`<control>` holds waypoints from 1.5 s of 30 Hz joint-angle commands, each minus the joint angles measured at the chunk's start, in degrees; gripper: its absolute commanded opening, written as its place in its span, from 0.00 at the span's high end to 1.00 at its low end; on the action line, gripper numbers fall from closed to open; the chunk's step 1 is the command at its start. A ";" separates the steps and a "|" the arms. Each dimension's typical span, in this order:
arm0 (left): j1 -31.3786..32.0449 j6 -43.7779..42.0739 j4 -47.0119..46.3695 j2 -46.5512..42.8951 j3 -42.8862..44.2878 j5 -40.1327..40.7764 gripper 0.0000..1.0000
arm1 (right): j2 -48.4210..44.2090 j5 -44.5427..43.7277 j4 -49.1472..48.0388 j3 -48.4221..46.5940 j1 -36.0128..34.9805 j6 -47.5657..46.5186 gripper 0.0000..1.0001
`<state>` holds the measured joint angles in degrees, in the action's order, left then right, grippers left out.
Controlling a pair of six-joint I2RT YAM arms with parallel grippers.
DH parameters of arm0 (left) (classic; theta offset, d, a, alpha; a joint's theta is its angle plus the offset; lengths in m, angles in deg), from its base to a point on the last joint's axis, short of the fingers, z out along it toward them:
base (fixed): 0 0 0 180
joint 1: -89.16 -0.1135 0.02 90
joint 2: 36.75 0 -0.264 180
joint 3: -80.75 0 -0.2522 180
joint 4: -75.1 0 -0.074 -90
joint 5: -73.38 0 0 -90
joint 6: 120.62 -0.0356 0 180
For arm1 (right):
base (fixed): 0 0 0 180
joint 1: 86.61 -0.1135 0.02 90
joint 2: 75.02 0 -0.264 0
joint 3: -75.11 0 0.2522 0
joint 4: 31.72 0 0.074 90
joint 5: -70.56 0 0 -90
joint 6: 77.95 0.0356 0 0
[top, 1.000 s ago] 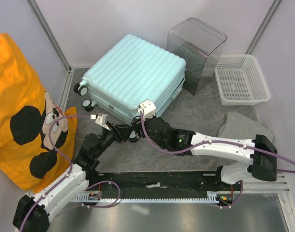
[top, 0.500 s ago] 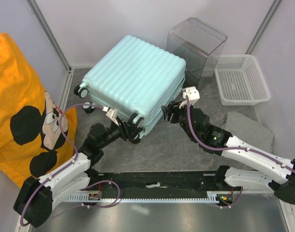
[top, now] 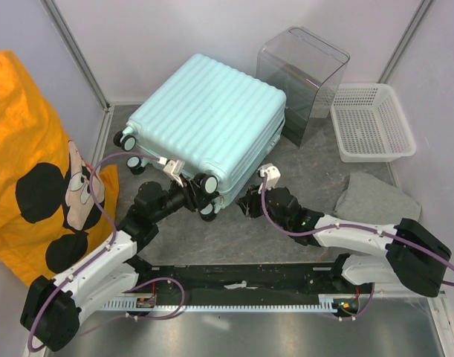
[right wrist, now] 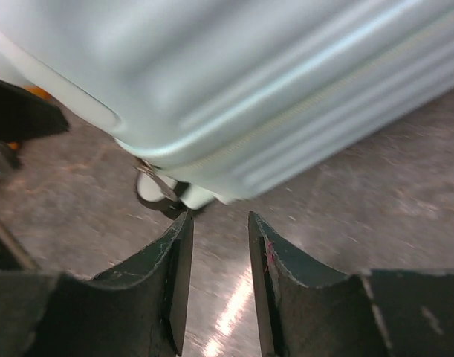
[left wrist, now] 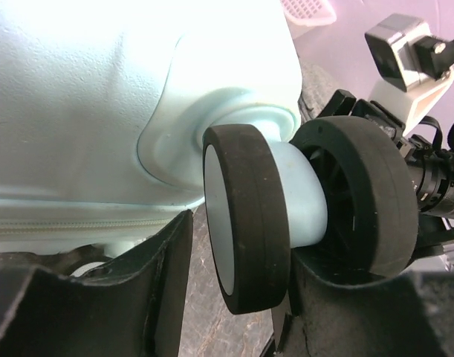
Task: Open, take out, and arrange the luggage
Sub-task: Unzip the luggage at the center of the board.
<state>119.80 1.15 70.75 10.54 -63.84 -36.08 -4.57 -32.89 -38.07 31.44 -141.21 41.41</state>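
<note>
The luggage [top: 204, 119] is a mint ribbed hard-shell suitcase lying flat and closed at the middle back. Its zip seam shows along the side [right wrist: 301, 97]. My left gripper [top: 195, 187] is at the near corner's twin spinner wheel [left wrist: 249, 223]. Its jaws straddle one black-and-white disc. The right finger [left wrist: 323, 305] is against the wheel, and a gap of floor shows between the disc and the left finger [left wrist: 156, 290]. My right gripper [top: 247, 205] is low, just right of that corner. It is open with only floor between the jaws [right wrist: 220, 217], and a zip pull [right wrist: 156, 182] hangs just ahead.
A clear plastic box [top: 305, 74] stands right of the suitcase, with a white mesh basket [top: 371, 123] beyond it. A grey cloth [top: 375, 197] lies at the right. A large orange bag with a cartoon mouse [top: 33, 171] fills the left side. Walls enclose the floor.
The left gripper moved up onto the corner wheel. The right arm swung out to the suitcase's right side, then dropped back low near the corner with its jaws narrower.
</note>
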 commanded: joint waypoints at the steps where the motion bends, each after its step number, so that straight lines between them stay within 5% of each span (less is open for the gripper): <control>1: 0.13 -2.50 5.00 -0.44 5.33 1.36 0.51 | 4.15 5.63 -17.40 -0.67 -0.67 3.68 0.59; 21: 0.13 -3.81 20.48 8.08 17.80 -6.02 0.53 | 13.83 -0.34 -24.00 -2.52 -4.98 8.08 0.57; 36: -0.40 -8.22 22.95 8.96 20.10 -6.99 0.53 | 17.52 -6.15 -21.28 -5.77 -5.24 9.39 0.55; 41: -1.28 -6.37 21.18 8.35 18.52 -8.22 0.53 | 17.70 -7.11 -20.93 -6.39 -5.42 9.05 0.71; 45: -1.72 -6.54 21.36 8.52 18.69 -9.19 0.53 | 15.77 -10.17 -22.68 -4.81 -6.03 6.51 0.94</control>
<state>118.57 -5.21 100.34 18.60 -47.30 -43.93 13.36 -37.02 -56.89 27.55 -146.96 50.00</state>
